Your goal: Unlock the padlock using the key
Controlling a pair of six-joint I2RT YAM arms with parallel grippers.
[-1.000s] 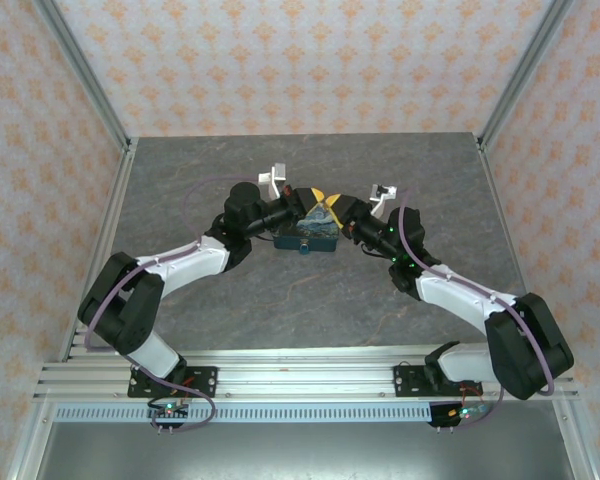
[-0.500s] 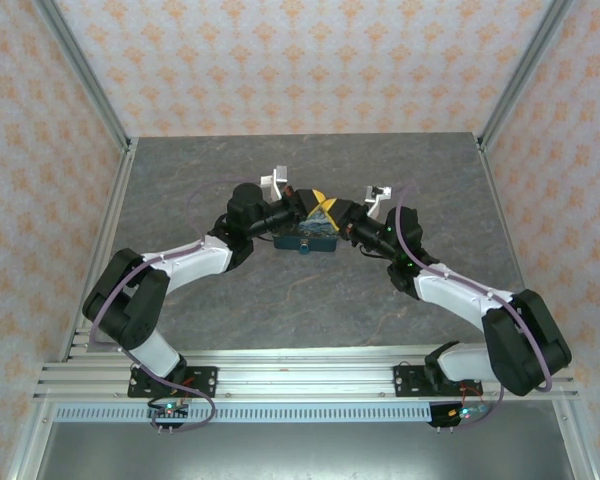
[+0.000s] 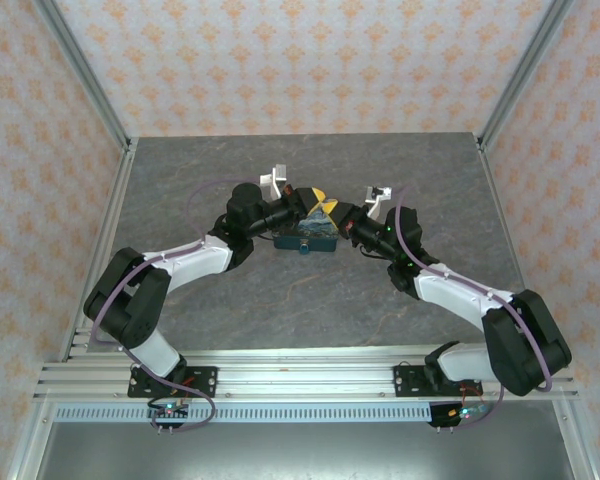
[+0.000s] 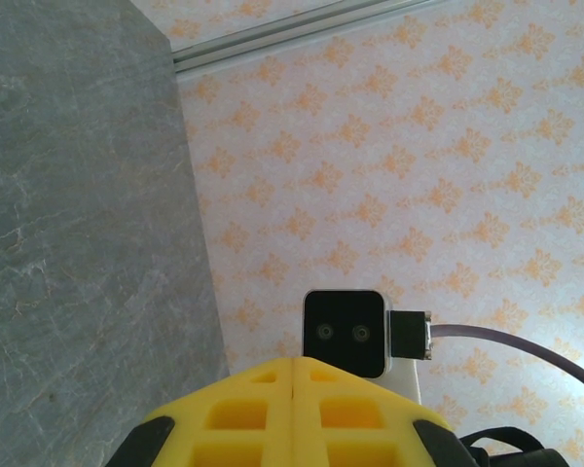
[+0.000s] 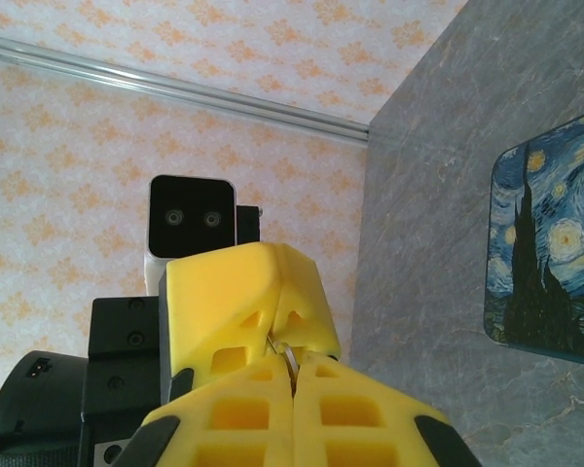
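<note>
Both grippers meet tip to tip above the printed box. A tiny teal padlock hangs at the box's near side, below the grippers and apart from them. In the right wrist view my right gripper is shut on a small pale metal key, which pokes out of its tips. The left gripper faces it with its yellow fingers closed, their tips touching the key's far end. Its jaws look fully together in the left wrist view. From above, the left gripper and right gripper touch.
The Starry Night lid lies on the grey stone-patterned table. Papered walls and metal frame posts close in the table on three sides. Each wrist view shows the other arm's camera.
Both grippers have stayed in place above the box. The left one has stayed shut and the right one has just closed; the box and padlock have not moved.
</note>
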